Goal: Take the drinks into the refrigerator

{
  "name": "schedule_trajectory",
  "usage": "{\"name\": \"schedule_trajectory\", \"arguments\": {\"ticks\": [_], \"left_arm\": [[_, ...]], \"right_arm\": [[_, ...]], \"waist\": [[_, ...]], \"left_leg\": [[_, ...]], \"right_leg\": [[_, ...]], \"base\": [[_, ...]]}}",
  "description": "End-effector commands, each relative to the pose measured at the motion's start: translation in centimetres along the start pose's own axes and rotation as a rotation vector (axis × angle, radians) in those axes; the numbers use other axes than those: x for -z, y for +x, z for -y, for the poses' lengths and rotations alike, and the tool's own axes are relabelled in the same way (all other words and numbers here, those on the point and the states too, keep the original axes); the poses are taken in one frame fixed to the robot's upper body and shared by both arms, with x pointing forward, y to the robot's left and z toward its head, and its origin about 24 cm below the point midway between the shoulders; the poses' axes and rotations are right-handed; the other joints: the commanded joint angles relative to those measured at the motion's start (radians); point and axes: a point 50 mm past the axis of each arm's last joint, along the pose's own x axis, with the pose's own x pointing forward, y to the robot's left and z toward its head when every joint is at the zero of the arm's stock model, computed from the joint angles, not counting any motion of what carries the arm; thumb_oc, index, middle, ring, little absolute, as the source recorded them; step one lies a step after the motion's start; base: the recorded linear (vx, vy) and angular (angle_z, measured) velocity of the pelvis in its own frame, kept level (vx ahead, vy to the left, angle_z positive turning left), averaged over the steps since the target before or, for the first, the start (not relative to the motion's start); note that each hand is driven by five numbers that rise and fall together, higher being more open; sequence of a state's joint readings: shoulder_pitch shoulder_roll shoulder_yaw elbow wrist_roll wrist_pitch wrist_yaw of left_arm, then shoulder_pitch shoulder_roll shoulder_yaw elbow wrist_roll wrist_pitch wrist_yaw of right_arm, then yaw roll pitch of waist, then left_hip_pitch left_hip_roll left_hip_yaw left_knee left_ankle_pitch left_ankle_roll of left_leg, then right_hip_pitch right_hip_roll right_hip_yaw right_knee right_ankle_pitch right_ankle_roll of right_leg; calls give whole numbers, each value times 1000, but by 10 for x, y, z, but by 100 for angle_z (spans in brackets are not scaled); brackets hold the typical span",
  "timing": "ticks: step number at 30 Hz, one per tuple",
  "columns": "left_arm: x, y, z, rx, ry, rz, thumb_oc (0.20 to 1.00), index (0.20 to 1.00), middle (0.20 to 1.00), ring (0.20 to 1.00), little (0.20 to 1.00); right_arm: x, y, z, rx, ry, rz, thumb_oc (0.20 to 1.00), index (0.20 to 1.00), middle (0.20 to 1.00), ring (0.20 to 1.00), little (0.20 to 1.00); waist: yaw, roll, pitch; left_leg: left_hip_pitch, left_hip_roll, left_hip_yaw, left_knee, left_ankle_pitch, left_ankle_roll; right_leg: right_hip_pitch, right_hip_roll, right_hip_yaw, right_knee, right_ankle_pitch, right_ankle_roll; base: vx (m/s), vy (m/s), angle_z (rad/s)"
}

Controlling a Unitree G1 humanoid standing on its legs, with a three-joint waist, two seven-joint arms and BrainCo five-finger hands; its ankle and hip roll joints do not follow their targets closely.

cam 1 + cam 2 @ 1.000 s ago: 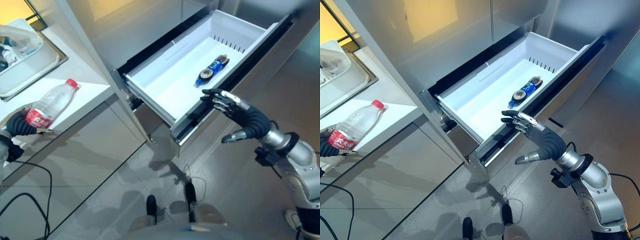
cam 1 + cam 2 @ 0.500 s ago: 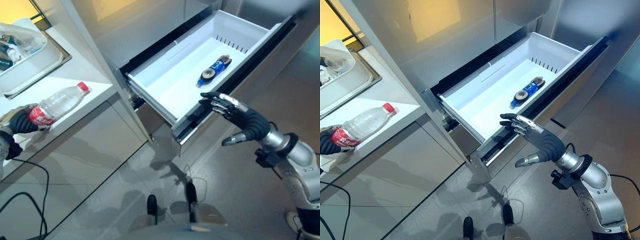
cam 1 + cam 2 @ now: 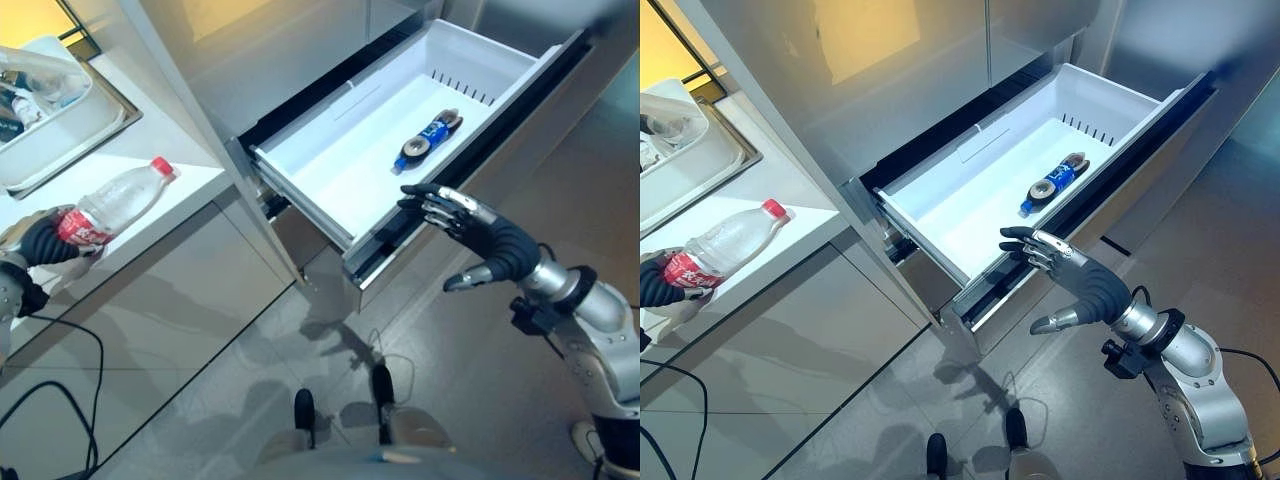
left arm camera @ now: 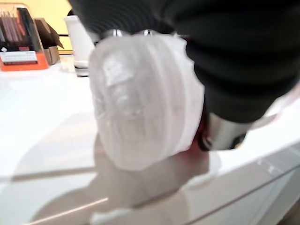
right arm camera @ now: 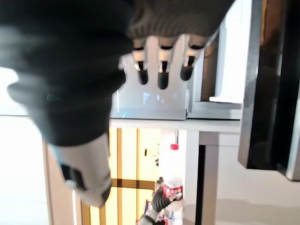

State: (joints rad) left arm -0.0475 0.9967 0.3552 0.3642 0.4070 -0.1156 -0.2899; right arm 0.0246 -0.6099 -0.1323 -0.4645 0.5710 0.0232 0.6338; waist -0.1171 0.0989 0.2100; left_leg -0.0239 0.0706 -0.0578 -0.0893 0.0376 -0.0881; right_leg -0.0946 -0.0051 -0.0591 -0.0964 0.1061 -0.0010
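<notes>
Holding: left hand [image 3: 40, 243] fingers curled round red-labelled water bottle [image 3: 108, 208] on counter [image 3: 150, 135]
Right hand [image 3: 478, 235]: fingers spread beside open drawer [image 3: 330, 175]; blue bottle [image 3: 426, 139] lies beyond fingertips

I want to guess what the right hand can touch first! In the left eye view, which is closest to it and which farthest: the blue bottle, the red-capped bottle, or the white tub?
1. Blue bottle, lying in the open drawer, just beyond the right hand.
2. Red-capped bottle, across on the counter, in the left hand.
3. White tub, farther back on the counter.
</notes>
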Motion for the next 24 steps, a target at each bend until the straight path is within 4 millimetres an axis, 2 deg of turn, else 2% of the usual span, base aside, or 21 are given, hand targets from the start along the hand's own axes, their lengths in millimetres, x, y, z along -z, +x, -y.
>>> {"name": "schedule_trajectory", "arguments": {"ticks": [1, 2, 3, 4, 6, 8, 11, 13, 15, 16, 22, 24], "left_arm": [[6, 1, 22, 52, -203, 11, 200, 200, 200, 200, 200], [7, 0, 22, 53, -206, 9, 200, 200, 200, 200, 200], [3, -2, 25, 43, -305, 53, 200, 200, 200, 200, 200], [3, -6, 38, 28, -553, 106, 200, 200, 200, 200, 200], [-8, -12, 45, 10, -760, 216, 200, 200, 200, 200, 200], [-17, -21, 57, -9, -1066, 330, 200, 200, 200, 200, 200], [-33, -33, 71, 12, -1315, 473, 200, 200, 200, 200, 200], [-37, -37, 73, 12, -1368, 511, 200, 200, 200, 200, 200], [-49, -44, 81, 5, -1496, 597, 200, 200, 200, 200, 200], [-62, -48, 86, 10, -1574, 661, 200, 200, 200, 200, 200], [-86, -52, 94, -12, -1746, 788, 200, 200, 200, 200, 200], [-95, -53, 92, 20, -1743, 833, 200, 200, 200, 200, 200]], "right_arm": [[-31, 8, 2, 0, -82, 178, 1000, 1000, 1000, 1000, 1000], [-31, 8, 2, -2, -81, 178, 1000, 1000, 1000, 1000, 1000], [-31, 8, 2, 1, -84, 184, 1000, 1000, 1000, 1000, 1000], [-31, 7, 4, 21, -75, 205, 1000, 1000, 1000, 1000, 1000], [-33, 6, 5, 36, -80, 225, 1000, 1000, 1000, 1000, 1000], [-35, 5, 6, 53, -73, 258, 1000, 1000, 1000, 1000, 1000], [-33, 2, 9, 98, -68, 274, 1000, 1000, 1000, 1000, 1000], [-33, 1, 9, 102, -70, 277, 1000, 1000, 1000, 1000, 1000], [-31, -1, 12, 129, -74, 282, 1000, 1000, 1000, 1000, 1000], [-28, -4, 15, 165, -77, 283, 1000, 1000, 1000, 1000, 1000], [-8, -9, 20, 257, 0, 247, 1000, 1000, 1000, 1000, 1000], [-4, -10, 23, 273, 22, 241, 1000, 1000, 1000, 1000, 1000]], "waist": [[-2, -49, 8], [-4, -49, 7], [1, -48, 6], [5, -48, 2], [12, -50, 0], [18, -51, 1], [23, -57, -10], [23, -58, -13], [27, -64, -18], [29, -71, -25], [36, -92, -48], [38, -97, -56]], "left_leg": [[94, -43, -14, 5, -120, 72], [95, -43, -14, 5, -120, 72], [96, -44, -17, 5, -119, 73], [95, -46, -21, 6, -117, 73], [96, -49, -26, 6, -116, 74], [94, -50, -31, 11, -109, 74], [100, -50, -37, 9, -115, 75], [101, -51, -39, 9, -115, 75], [103, -52, -44, 9, -117, 76], [106, -52, -46, 9, -120, 77], [114, -56, -56, 8, -129, 82], [116, -56, -59, 8, -130, 83]], "right_leg": [[44, -29, -2, 141, -225, 47], [45, -29, -2, 140, -224, 47], [48, -29, -4, 138, -223, 47], [53, -31, -8, 134, -220, 47], [58, -32, -12, 130, -218, 47], [60, -35, -18, 132, -211, 47], [69, -35, -22, 126, -214, 48], [72, -35, -24, 124, -214, 49], [77, -36, -25, 121, -213, 50], [82, -36, -29, 119, -213, 50], [100, -38, -36, 117, -215, 50], [107, -37, -39, 113, -216, 49]], "base": [[0, 0, 0], [0, 0, 0], [0, 0, 0], [0, 0, 0], [0, 0, 0], [-24, 22, 6], [18, 21, 8], [5, 6, 3], [15, 4, -1], [33, 2, -1], [27, -7, 3], [11, -11, 2]]}}
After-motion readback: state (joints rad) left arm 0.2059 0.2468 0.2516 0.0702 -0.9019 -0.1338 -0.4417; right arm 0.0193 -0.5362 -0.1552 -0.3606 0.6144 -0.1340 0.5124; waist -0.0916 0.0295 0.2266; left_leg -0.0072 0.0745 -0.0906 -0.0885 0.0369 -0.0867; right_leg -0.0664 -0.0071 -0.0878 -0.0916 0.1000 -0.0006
